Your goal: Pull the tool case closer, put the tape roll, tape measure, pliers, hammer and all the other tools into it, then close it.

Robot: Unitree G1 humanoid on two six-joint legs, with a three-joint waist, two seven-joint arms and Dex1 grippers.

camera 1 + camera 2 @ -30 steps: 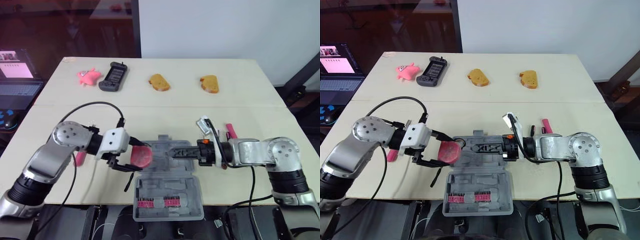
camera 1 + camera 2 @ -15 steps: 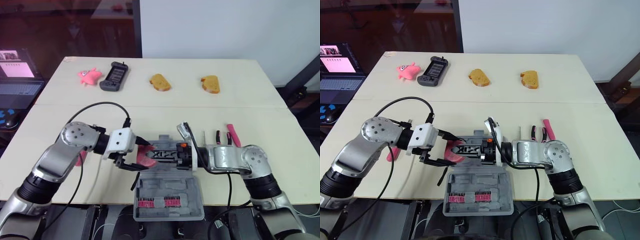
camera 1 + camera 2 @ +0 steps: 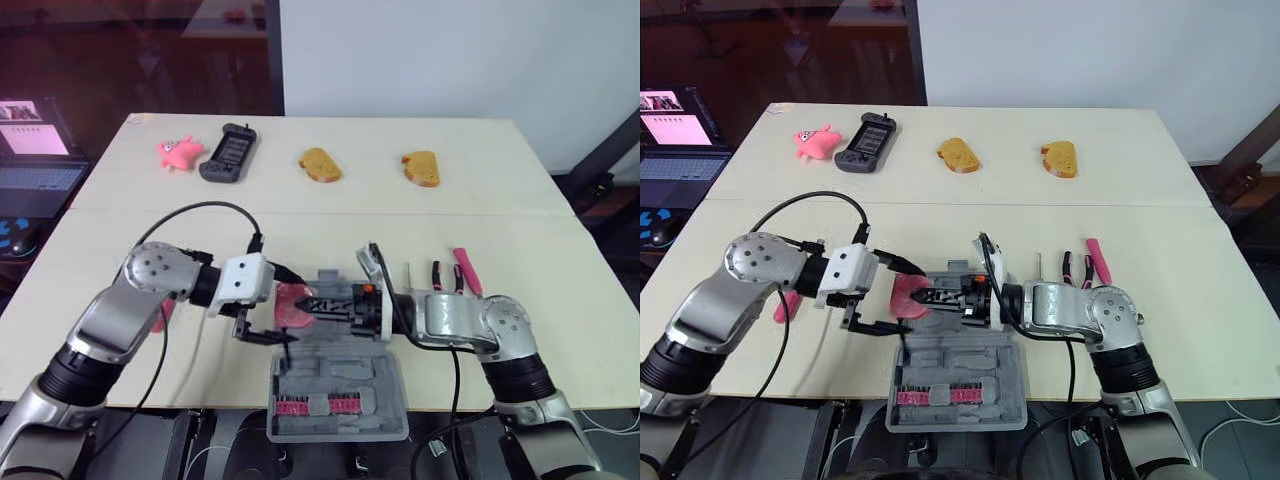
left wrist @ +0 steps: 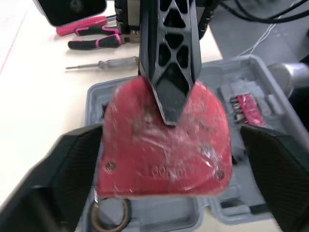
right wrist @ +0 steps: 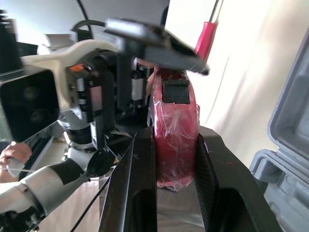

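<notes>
A red tape measure (image 3: 291,304) wrapped in clear film hangs just above the back half of the open grey tool case (image 3: 340,378). My right gripper (image 5: 175,145) is shut on it, one finger pressed on each flat side. My left gripper (image 3: 277,306) stands open around the same tape measure (image 4: 164,145), its two fingers (image 4: 72,169) spread wide on either side. Pink-handled pliers (image 3: 438,275), another pink-handled tool (image 3: 465,268) and a thin screwdriver (image 3: 407,272) lie on the table to the right of the case. A pink item (image 3: 160,316) lies beside my left arm.
Along the far side of the table lie a pink toy (image 3: 177,152), a black handheld device (image 3: 228,153) and two pieces of bread (image 3: 319,164) (image 3: 419,168). A laptop (image 3: 35,160) sits off the table's left edge. The case lid holds a row of pink bits (image 3: 318,405).
My right gripper reached in from the right and closed on the tape measure. My left gripper, which was holding it, spread its fingers.
</notes>
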